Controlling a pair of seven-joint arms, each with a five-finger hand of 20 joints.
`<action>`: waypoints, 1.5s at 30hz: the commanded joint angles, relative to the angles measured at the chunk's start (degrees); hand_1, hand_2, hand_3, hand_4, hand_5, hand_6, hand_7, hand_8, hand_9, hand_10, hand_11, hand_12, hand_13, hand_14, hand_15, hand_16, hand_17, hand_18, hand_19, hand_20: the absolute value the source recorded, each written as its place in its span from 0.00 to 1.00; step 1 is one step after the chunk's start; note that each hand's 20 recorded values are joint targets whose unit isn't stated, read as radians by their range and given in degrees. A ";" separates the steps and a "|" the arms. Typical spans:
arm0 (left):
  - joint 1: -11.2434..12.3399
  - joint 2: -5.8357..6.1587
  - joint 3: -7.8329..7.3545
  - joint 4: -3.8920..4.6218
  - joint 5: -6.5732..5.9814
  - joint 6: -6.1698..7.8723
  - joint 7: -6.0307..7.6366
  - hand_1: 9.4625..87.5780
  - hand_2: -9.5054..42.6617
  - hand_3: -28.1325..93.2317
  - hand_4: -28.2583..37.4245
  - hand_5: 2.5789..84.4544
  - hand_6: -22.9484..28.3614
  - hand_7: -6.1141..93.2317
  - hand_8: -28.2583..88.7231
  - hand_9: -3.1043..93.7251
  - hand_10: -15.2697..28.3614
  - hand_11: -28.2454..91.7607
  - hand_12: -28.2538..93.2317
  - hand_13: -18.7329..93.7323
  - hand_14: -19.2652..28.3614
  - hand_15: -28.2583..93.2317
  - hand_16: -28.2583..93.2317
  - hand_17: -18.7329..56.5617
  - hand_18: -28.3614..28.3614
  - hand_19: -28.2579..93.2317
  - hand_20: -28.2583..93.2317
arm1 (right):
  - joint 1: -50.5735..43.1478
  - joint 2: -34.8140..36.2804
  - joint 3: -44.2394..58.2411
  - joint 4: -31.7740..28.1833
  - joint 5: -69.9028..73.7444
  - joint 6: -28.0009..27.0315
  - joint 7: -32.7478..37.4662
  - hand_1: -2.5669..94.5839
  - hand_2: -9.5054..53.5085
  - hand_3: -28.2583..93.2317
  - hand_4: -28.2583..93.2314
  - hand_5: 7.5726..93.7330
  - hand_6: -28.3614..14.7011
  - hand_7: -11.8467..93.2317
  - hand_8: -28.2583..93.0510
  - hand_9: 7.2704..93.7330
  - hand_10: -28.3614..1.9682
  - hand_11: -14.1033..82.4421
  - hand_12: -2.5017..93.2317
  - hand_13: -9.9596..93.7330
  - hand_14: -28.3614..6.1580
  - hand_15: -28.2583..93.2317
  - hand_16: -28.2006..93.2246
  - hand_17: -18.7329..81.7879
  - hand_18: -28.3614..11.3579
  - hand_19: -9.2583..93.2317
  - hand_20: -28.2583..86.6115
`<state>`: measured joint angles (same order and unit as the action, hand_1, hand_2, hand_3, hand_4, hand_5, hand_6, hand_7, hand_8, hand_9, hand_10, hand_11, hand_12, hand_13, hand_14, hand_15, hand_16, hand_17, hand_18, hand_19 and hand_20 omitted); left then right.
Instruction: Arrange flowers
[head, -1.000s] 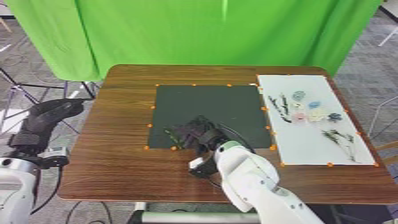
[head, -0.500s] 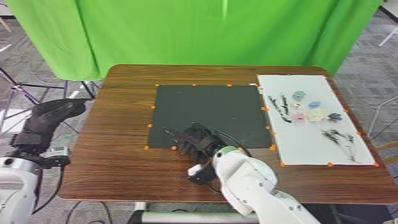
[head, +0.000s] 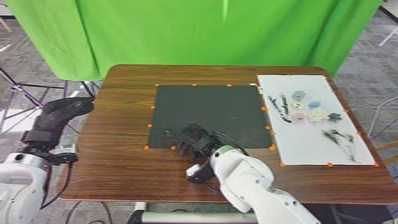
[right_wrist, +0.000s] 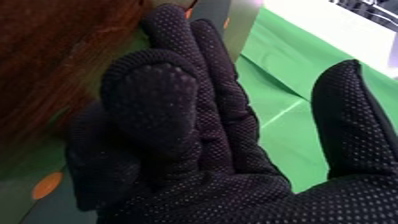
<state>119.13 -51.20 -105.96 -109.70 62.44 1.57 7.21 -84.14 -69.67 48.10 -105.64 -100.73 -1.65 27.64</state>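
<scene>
Fingers loosely open, two reaching long and straight and others bent forward, your right hand (head: 193, 139) is posed over the near left part of the dark board (head: 213, 107), its thumb (right_wrist: 351, 120) standing well apart in the right wrist view. Whether it has hold of anything, you cannot tell. A small dark green piece (head: 169, 131) shows beside the fingertips, to their left; contact is unclear. On the white sheet (head: 289, 84) at right, the flowers form a loose cluster: a pale teal one (head: 298, 94) farthest, a blue one (head: 314, 105) nearer, then pink (head: 298, 116), cream (head: 316, 115) and slate-blue (head: 334, 117) blooms side by side. Dark stems (head: 284, 110) lie to their left, a leafy sprig (head: 338, 138) on the near side. Compared with a second ago, your right hand has drawn slightly nearer, your left hand (head: 64, 108) has shifted toward the table's (head: 120, 150) left edge, and the sheet's flowers have kept their places.
</scene>
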 joint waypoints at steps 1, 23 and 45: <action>-0.39 0.07 0.18 0.08 0.13 -0.71 -0.52 0.31 0.08 0.73 0.19 0.58 0.53 0.24 0.18 0.53 0.67 0.42 0.33 0.50 0.78 0.40 0.24 0.34 0.73 0.30 0.39 | 0.70 -0.97 -0.67 1.53 -0.19 -0.64 -0.96 0.17 0.28 0.73 0.16 0.66 0.48 0.73 0.13 0.73 0.32 0.24 0.15 1.00 0.67 0.66 0.43 0.86 0.40 1.00 0.56; 0.40 -0.54 -0.98 -0.48 0.47 -2.08 -1.33 0.31 0.08 0.73 0.19 0.58 0.53 0.24 0.18 0.52 0.67 0.42 0.33 0.50 0.78 0.40 0.25 0.34 0.73 0.30 0.39 | -0.09 4.59 3.26 -2.99 -5.00 3.20 -1.77 0.17 0.27 0.74 0.16 0.69 0.51 0.66 0.13 0.78 0.34 0.25 0.18 1.00 0.68 0.68 0.43 0.86 0.38 1.00 0.62; -0.20 -0.75 -0.84 -0.16 0.38 -3.00 -1.66 0.31 0.08 0.73 0.19 0.57 0.53 0.23 0.18 0.52 0.67 0.42 0.33 0.49 0.78 0.39 0.25 0.33 0.73 0.30 0.39 | 0.90 1.96 -1.02 -1.31 -2.31 -1.83 -0.99 0.18 0.27 0.72 0.16 0.70 0.50 0.64 0.14 0.77 0.31 0.25 0.16 1.00 0.67 0.68 0.44 0.85 0.38 1.00 0.62</action>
<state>119.22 -51.53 -106.97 -109.84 62.61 -0.48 6.08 -83.59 -66.10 48.03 -108.05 -102.36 -2.40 26.43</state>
